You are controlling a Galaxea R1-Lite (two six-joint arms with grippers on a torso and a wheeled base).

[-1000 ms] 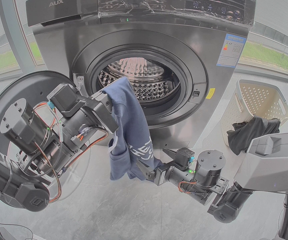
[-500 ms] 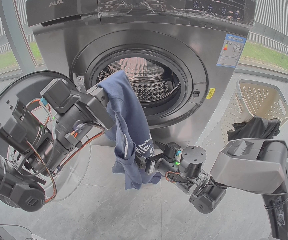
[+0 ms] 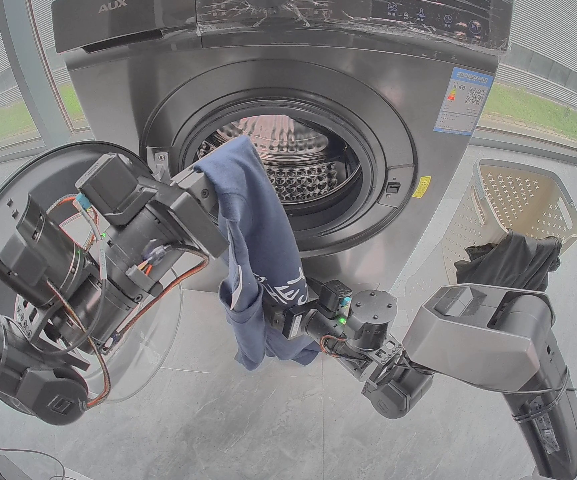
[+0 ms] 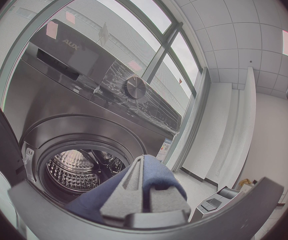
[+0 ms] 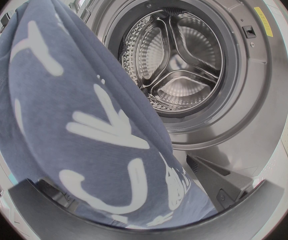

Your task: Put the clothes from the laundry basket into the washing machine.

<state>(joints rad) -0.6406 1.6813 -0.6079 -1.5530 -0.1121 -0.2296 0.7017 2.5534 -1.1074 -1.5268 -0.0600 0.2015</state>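
A dark blue shirt with white lettering [image 3: 258,248] hangs in front of the washing machine's open drum [image 3: 282,155]. My left gripper [image 3: 202,181] is shut on its top edge, level with the left side of the opening. In the left wrist view the blue shirt [image 4: 160,175] bulges behind the closed left gripper [image 4: 145,187]. My right gripper [image 3: 272,315] is open and pressed into the shirt's lower part. In the right wrist view the shirt [image 5: 84,117] drapes over one side of it, and one bare finger [image 5: 217,180] shows. The drum [image 5: 180,64] holds no clothes.
The machine's round door [image 3: 48,175] stands open at the left, behind my left arm. A cream laundry basket [image 3: 528,201] sits on the floor at the right, with a black garment [image 3: 508,265] hanging over its front rim. Grey tiled floor lies below.
My right arm has swung left and down, bringing its gripper into the shirt's lower part. My left gripper has pulled the shirt's top slightly left and up.
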